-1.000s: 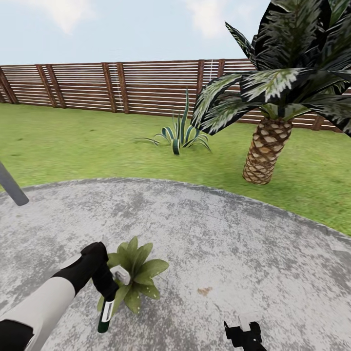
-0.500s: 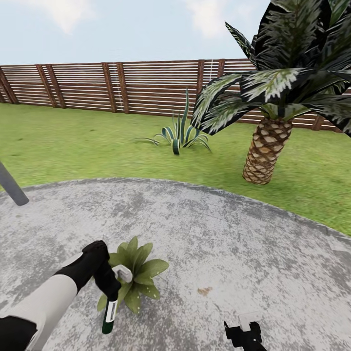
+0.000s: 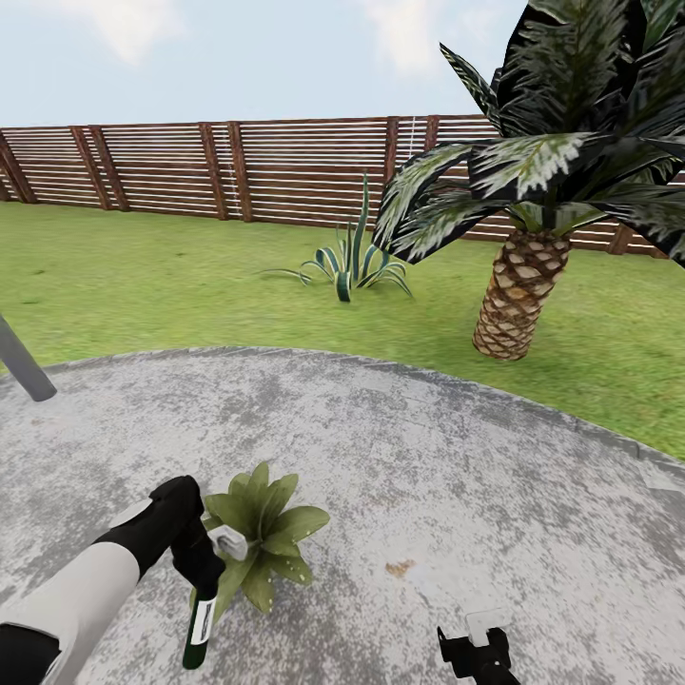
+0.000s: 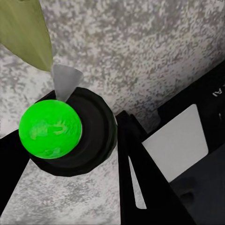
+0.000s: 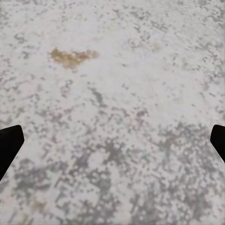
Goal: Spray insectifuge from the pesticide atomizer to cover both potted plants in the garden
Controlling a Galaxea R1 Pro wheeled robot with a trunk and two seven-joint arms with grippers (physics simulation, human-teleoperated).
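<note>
pesticide atomizer (image 3: 199, 623) upright beside potted plant (image 3: 262, 531)

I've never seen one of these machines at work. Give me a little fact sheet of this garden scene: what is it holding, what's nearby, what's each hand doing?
Place: round grey patio bordered by lawn, wooden slat fence behind
Left gripper: shut on the pesticide atomizer, a slim dark green bottle hanging downward
Nozzle end: bright green ball in a dark ring, seen from the left wrist view
Potted plant: low leafy rosette on the patio, right beside the left gripper
Right gripper: open, holding nothing, above bare paving
Other plants: palm-like tree and spiky plant on the lawn
</note>
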